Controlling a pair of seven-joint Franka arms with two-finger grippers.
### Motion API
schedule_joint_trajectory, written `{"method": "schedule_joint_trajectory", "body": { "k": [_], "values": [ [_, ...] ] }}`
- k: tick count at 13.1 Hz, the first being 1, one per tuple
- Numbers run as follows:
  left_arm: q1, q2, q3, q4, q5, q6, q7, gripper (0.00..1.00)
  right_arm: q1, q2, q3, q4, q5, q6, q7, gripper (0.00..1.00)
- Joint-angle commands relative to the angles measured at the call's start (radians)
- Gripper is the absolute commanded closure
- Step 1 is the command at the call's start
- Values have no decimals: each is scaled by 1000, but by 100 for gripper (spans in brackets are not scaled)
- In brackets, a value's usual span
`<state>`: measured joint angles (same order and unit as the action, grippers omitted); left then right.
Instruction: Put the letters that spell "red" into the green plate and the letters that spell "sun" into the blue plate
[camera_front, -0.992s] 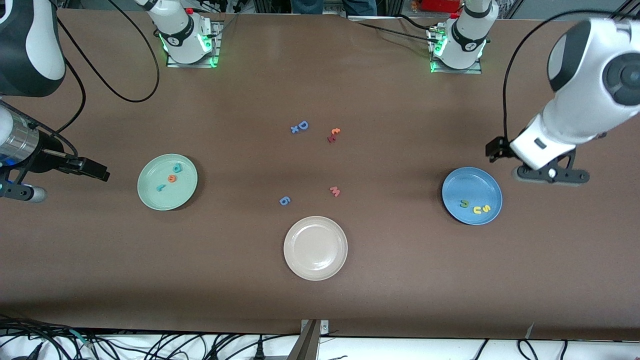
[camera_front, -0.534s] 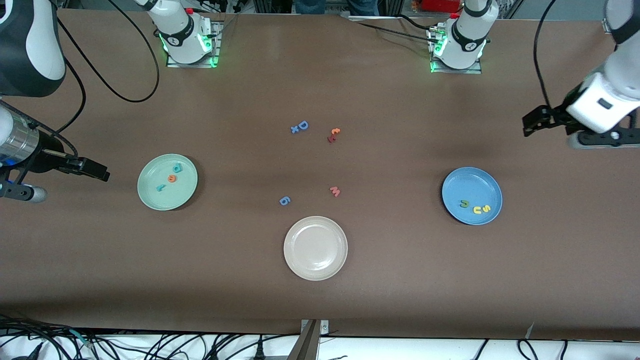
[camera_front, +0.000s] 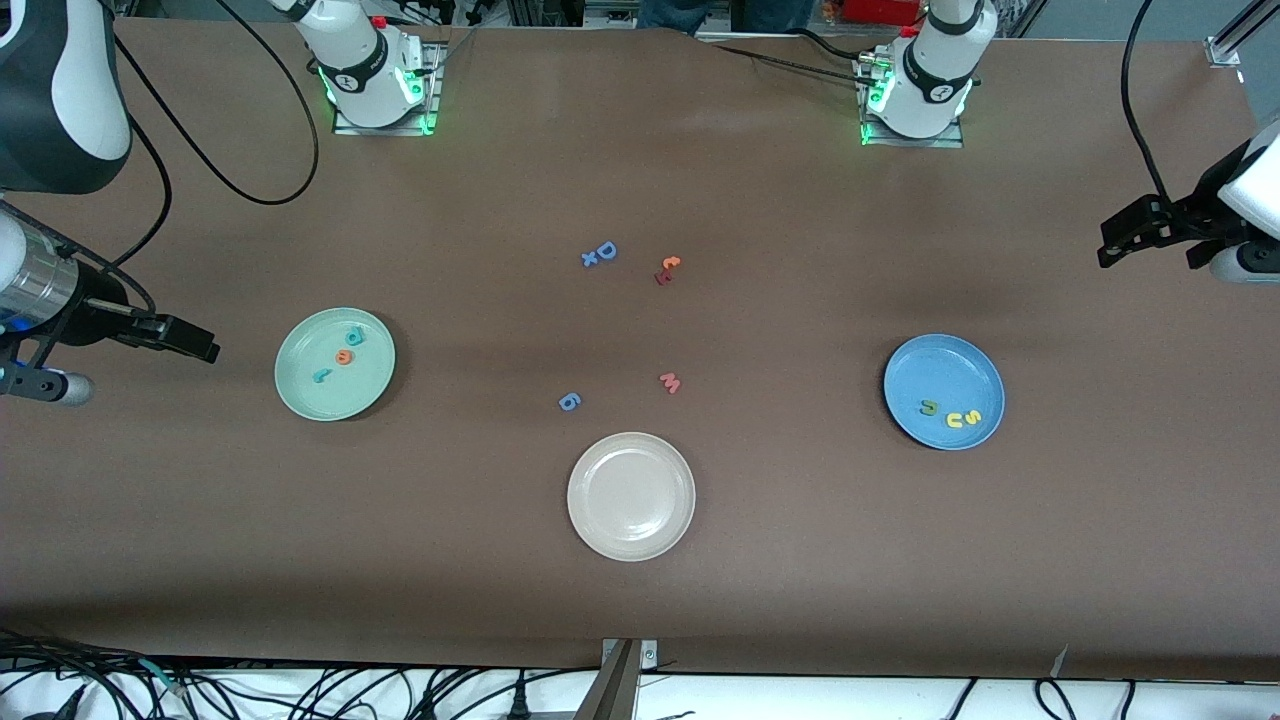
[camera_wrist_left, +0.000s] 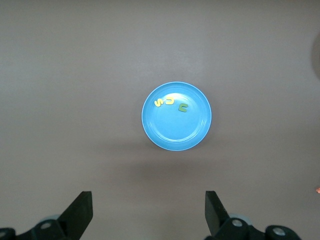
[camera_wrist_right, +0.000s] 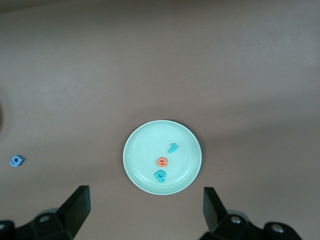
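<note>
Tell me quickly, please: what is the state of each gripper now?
Left gripper: open, holding nothing.
Right gripper: open, holding nothing.

Brown worktop (camera_front: 800, 560). Landmark: beige-white plate (camera_front: 631, 496), nearest front cam. Blue 6 (camera_front: 569, 402) & pink w (camera_front: 670, 382) just farther from cam than it. Blue D (camera_front: 605, 251) w/ small blue x, orange/red letter pair (camera_front: 666, 270) farther still. Green plate (camera_front: 300, 385) toward right arm's end, blue plate (camera_front: 940, 365) toward left arm's end.

Even overhead light, soft shadows, sharp focus.
</note>
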<state>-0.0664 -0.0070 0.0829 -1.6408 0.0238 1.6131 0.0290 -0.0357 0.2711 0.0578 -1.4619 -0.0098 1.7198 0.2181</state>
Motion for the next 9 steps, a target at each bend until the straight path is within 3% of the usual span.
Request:
{"method": "schedule_joint_trajectory", "body": {
  "k": [1, 9],
  "values": [
    [-4, -5, 0, 18, -31, -19, 38, 1, -16, -9, 13, -11, 17, 9, -16, 0],
    [-4, 10, -2, 10, -62, -10, 97, 0, -16, -9, 13, -9, 17, 9, -16, 0]
  ]
}}
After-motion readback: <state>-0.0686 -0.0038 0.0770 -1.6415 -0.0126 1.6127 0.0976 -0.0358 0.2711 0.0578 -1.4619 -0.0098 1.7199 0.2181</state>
